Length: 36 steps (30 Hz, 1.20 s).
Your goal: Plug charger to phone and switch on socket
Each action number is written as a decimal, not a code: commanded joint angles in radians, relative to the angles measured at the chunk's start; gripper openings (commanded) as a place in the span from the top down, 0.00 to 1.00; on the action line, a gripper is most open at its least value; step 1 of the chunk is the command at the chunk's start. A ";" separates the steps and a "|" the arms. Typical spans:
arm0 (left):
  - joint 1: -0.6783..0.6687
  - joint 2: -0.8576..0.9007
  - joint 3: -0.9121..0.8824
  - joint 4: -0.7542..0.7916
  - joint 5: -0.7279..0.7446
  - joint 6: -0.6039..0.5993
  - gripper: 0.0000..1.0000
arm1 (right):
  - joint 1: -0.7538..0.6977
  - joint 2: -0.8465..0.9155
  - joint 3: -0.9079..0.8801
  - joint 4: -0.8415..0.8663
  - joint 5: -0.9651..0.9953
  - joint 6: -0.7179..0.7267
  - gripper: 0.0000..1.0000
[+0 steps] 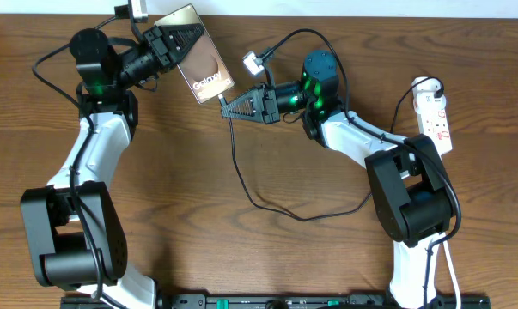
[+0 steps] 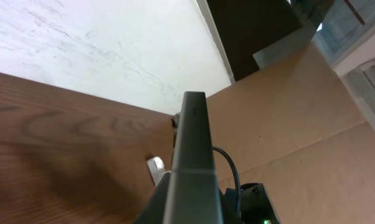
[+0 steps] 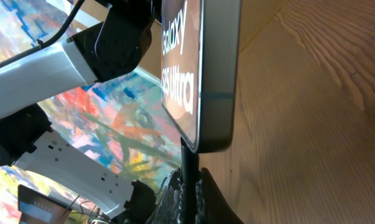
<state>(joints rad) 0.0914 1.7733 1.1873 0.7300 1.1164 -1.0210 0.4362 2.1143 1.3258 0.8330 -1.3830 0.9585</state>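
A: What is the overhead view showing that the wrist views are not showing?

B: It is showing the whole table [image 1: 241, 257]. The left gripper [image 1: 183, 41] is clamping the phone [image 1: 203, 62] and holding it tilted above the far left part of the wood. The right gripper [image 1: 227, 106] is pinching the plug end of the charger [image 1: 233, 142], just at the lower edge of the phone. The rest of the black cable is lying in a loose loop on the table. The socket [image 1: 435, 112] is lying at the right edge, well apart from both grippers.

A: And what are the wrist cameras adding?

B: The right wrist view is looking along the charger's tip up to the end of the phone, and the white "Galaxy S25 Ultra" lettering is showing there. The tip is meeting that edge, but I cannot tell if it is sitting inside the port. The left wrist view is showing only the thin side of the phone.

A: What is surrounding them?

B: Brown wood grain is covering the table. A white wall [image 2: 81, 50] and brown cardboard [image 2: 287, 124] are standing behind it. The right arm is stretching between the phone and the socket
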 commanded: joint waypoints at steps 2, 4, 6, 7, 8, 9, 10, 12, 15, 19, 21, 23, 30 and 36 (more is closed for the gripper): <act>0.001 0.005 0.013 0.012 0.028 0.018 0.92 | -0.003 0.003 0.006 0.006 0.004 0.006 0.99; 0.001 0.006 0.013 0.013 0.027 0.023 0.93 | -0.003 0.003 0.006 0.006 0.003 0.007 0.99; 0.001 0.006 0.013 0.012 0.028 0.037 0.93 | -0.003 0.003 0.006 0.006 0.001 0.007 0.99; 0.001 0.006 0.013 0.012 0.027 0.037 0.93 | -0.002 0.003 0.006 0.006 0.000 0.012 0.99; 0.001 0.006 0.013 0.013 0.027 0.037 0.93 | -0.002 0.003 0.006 0.006 0.000 0.014 0.99; 0.001 0.006 0.013 0.013 0.027 0.038 0.92 | -0.003 0.003 0.006 0.014 0.000 0.019 0.99; 0.001 0.006 0.013 0.012 0.027 0.042 0.92 | -0.003 0.003 0.006 0.027 0.000 0.030 0.99; 0.001 0.006 0.013 0.012 0.027 0.043 0.92 | -0.003 0.003 0.006 0.056 0.000 0.052 0.99; -0.006 0.006 0.013 0.012 0.028 0.043 0.92 | -0.002 0.003 0.006 0.061 0.000 0.052 0.99; -0.025 0.006 0.013 0.013 0.027 0.043 0.93 | -0.002 0.003 0.006 0.061 0.000 0.051 0.99; -0.031 0.006 0.013 0.013 0.027 0.043 0.92 | -0.003 0.003 0.006 0.061 0.000 0.051 0.99; -0.030 0.006 0.013 0.013 0.023 0.043 0.93 | -0.003 0.003 0.006 0.061 -0.002 0.051 0.99; 0.027 0.006 0.013 0.013 -0.010 0.032 0.93 | -0.003 0.003 0.006 0.061 -0.014 0.051 0.99; 0.051 0.006 0.013 0.013 -0.007 -0.007 0.93 | -0.003 0.003 0.006 0.061 -0.014 0.047 0.99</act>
<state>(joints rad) 0.1387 1.7775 1.1873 0.7300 1.1152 -0.9981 0.4362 2.1155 1.3258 0.8886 -1.3987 1.0035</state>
